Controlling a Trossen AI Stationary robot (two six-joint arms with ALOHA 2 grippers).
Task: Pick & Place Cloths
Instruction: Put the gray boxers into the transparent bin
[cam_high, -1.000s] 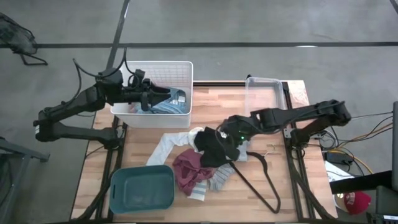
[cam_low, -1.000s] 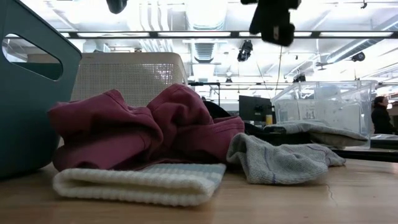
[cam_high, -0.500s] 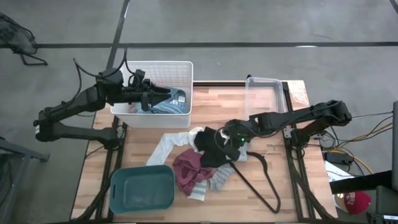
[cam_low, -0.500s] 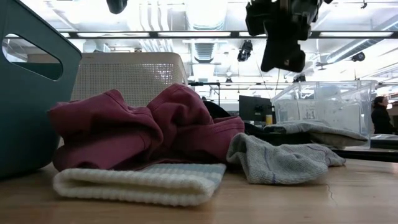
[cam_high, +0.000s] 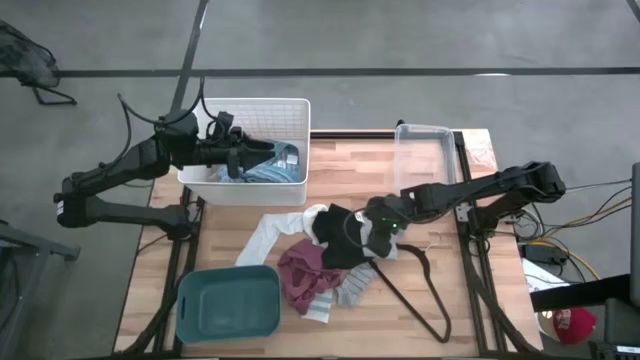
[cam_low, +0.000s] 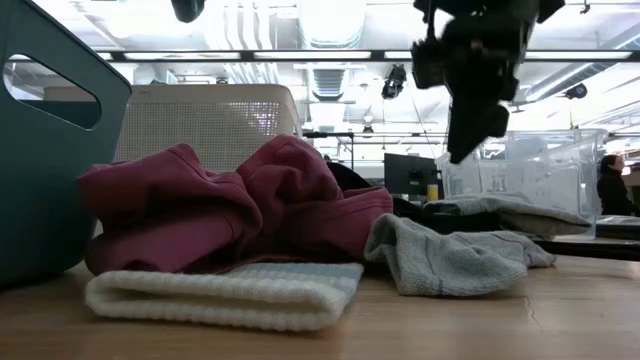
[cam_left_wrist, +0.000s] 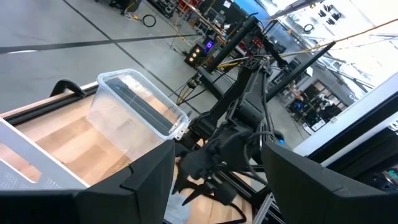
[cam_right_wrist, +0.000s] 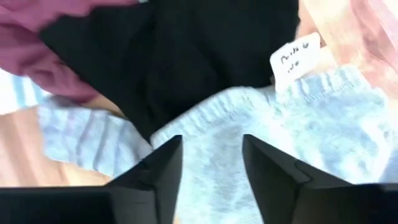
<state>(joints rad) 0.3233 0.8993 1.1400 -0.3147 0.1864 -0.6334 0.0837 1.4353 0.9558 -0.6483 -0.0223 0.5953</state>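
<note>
The cloths lie heaped mid-table: a black piece (cam_high: 345, 240), a maroon one (cam_high: 303, 271), a grey one (cam_right_wrist: 292, 134) and a white ribbed one (cam_low: 225, 292), all resting on the wood. More cloth, blue striped (cam_high: 268, 168), sits in the white basket (cam_high: 296, 112). My right gripper (cam_right_wrist: 211, 163) hangs open just above the grey and black pieces, pointing down; in the low view it (cam_low: 467, 140) is clear of the pile. My left gripper (cam_left_wrist: 217, 180) waits open over the white basket.
A thin black wire hanger (cam_high: 420, 290) lies on the table to the right of the pile. A teal bin (cam_high: 228, 303) stands at the near left, and a clear plastic container (cam_high: 425, 150) at the far right. Bare wood shows between basket and container.
My right gripper has come down toward the cloth pile, drifting a little toward the table's near right. The cloths have not moved.
</note>
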